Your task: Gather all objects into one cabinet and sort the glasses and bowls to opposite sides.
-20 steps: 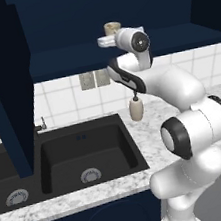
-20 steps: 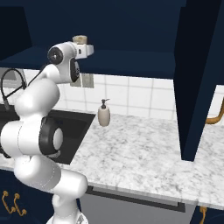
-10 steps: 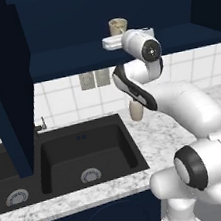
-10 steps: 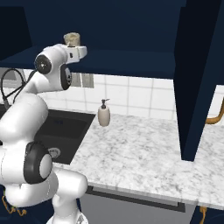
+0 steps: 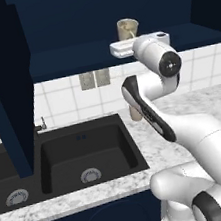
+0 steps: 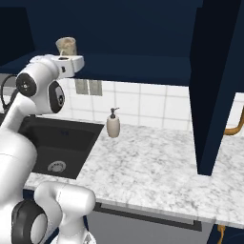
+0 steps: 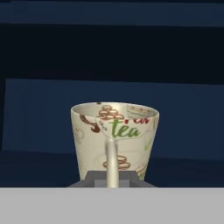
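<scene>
A cream-beige tumbler [image 7: 114, 140] with brown and green "tea" print and a thin handle facing the hand camera stands upright in my gripper [image 7: 111, 178], which is shut on its lower part. From the base, the tumbler [image 5: 128, 28] rides just above the white hand, level with the front edge of the navy upper cabinet's shelf [image 5: 69, 61]. The right base view has the tumbler [image 6: 67, 46] in front of the dark cabinet interior [image 6: 133, 33]. The red cup and the wooden bowl are out of view.
An open navy cabinet door [image 5: 8, 88] hangs down at the left, and a door [image 6: 214, 86] also hangs at the right. Below lie a black sink [image 5: 83, 152], a marble counter [image 6: 157, 171], a beige soap dispenser [image 6: 113, 126] and wall outlets [image 5: 95, 78].
The hand with the tumbler has shifted a little back from the shelf and slightly down. The arm's upper links have swung round; the tumbler stays held.
</scene>
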Robot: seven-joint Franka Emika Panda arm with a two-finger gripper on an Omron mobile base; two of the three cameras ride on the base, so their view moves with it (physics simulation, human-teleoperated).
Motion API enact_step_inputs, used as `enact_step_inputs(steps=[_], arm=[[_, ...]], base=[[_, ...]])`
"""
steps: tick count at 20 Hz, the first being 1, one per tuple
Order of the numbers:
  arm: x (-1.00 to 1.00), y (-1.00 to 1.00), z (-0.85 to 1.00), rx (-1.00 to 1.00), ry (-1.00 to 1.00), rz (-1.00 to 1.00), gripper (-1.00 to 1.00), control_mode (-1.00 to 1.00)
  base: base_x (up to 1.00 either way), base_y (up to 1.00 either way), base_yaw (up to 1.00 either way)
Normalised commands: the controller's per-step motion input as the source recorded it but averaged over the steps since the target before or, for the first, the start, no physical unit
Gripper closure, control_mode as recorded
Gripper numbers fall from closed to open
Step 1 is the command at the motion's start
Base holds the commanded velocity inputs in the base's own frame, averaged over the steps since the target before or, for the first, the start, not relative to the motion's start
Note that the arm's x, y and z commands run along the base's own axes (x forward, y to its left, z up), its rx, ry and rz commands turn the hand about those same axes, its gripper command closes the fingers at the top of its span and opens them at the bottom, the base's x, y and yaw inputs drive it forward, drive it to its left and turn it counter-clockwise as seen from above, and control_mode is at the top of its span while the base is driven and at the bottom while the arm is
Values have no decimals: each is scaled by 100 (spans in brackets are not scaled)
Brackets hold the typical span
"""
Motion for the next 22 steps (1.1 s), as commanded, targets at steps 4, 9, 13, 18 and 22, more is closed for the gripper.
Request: enact_step_inputs(steps=[4,9,13,18,22], arm=[[-92,0,8,0,0,-1,100,-100],[-93,-1,0,0,0,0,100,-100],[-92,-1,0,-1,0,0,100,-100],[-83,-1,0,-1,0,-1,100,-100],[-86,-6,0,-1,0,-4,100,-100]], base=[[0,0,0],[0,0,0],[0,0,0],[0,0,0],[0,0,0]])
